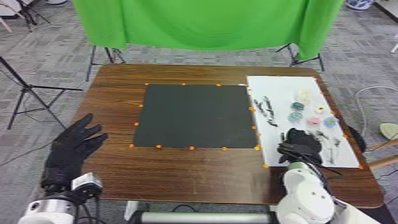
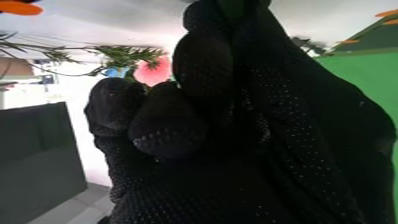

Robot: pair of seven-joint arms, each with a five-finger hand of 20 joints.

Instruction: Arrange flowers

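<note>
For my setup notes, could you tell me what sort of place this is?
Probably a robotics lab: a green cloth hangs beyond the wooden table, a black tripod stands beside it, and white robot arms come in from the near side.

My head view faces forward and down from well behind the sheet (image 1: 277,87); my right wrist view, by its near end, looks closely along my right hand (image 1: 303,144). Both share hand, pink flower (image 2: 153,71) and cloth (image 1: 209,22).
</note>
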